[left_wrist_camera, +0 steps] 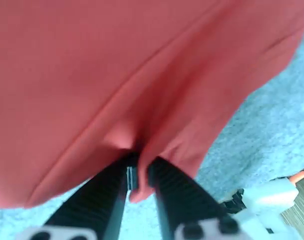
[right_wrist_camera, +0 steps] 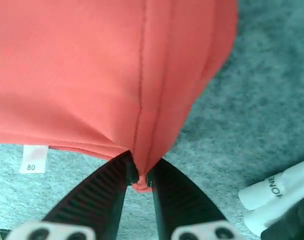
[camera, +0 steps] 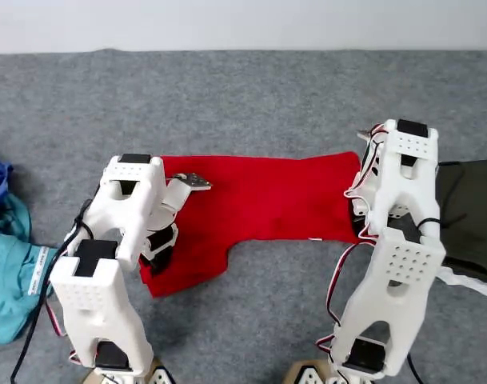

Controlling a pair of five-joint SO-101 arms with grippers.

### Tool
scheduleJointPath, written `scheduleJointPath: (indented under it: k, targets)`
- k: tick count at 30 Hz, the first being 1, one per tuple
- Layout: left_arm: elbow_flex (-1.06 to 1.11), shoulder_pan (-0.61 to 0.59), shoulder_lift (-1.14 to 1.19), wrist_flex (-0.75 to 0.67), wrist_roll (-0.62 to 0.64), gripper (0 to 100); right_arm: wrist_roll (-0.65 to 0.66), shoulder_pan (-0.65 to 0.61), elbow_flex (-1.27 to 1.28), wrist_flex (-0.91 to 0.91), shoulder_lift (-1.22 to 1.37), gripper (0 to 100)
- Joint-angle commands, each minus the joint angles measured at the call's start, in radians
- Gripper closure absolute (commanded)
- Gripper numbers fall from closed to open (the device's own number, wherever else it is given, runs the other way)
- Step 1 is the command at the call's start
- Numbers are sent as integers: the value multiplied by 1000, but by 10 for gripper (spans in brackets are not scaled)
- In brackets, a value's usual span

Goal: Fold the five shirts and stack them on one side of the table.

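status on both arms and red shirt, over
Left gripper shut on red shirt. Right gripper shut on its other edge. Dark shirt, teal shirt off to the sides.

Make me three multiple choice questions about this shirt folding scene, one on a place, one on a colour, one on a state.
1. Where on the table does the teal shirt lie, seen from above? A. At the left edge. B. In the middle. C. By the far wall.
2. What colour is the shirt between the two arms? A. White. B. Red. C. Yellow.
3. How are the right gripper's fingers? A. Wide open. B. Shut on nothing. C. Shut on the red shirt.
Answers: 1 A, it bunches at the high view's left edge; 2 B, red cloth spans both arms; 3 C, the right wrist view shows cloth pinched between the fingers.
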Motion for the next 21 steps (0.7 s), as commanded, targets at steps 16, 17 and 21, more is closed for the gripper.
scheduleJointPath:
  k: [16,17,21]
  targets:
    - [-107,-5,-505,118,-3,995,58,12,-21,44,-417,988]
    - [-105,-5,-517,118,-3,995,64,12,-21,44,-433,988]
    - [-36,41,-523,118,-8,993,92,5,-21,44,-450,988]
